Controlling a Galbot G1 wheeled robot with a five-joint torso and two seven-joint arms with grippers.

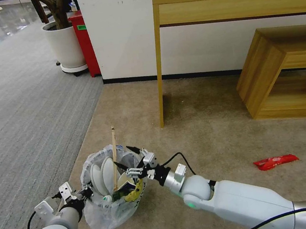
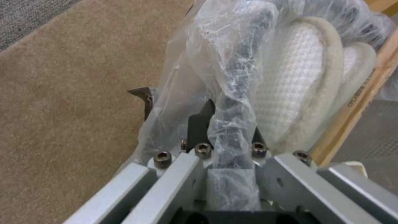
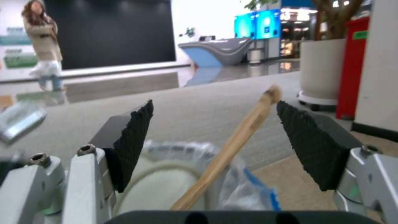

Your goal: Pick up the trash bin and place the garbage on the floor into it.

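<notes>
Gripping trash bin (image 1: 113,195), left gripper (image 1: 86,192)

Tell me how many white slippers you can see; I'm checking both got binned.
2. Both white slippers stand side by side inside the trash bin, next to the wooden stick. The left pincer grips the bin's rim. None shows on the floor.

Beige carpet floor (image 1: 206,122): red wrapper (image 1: 275,161) lying flat; desk leg (image 1: 159,68), wooden bench (image 1: 283,75) standing.

Even indoor light; soft shadows; wrist views blurred, background glare.
</notes>
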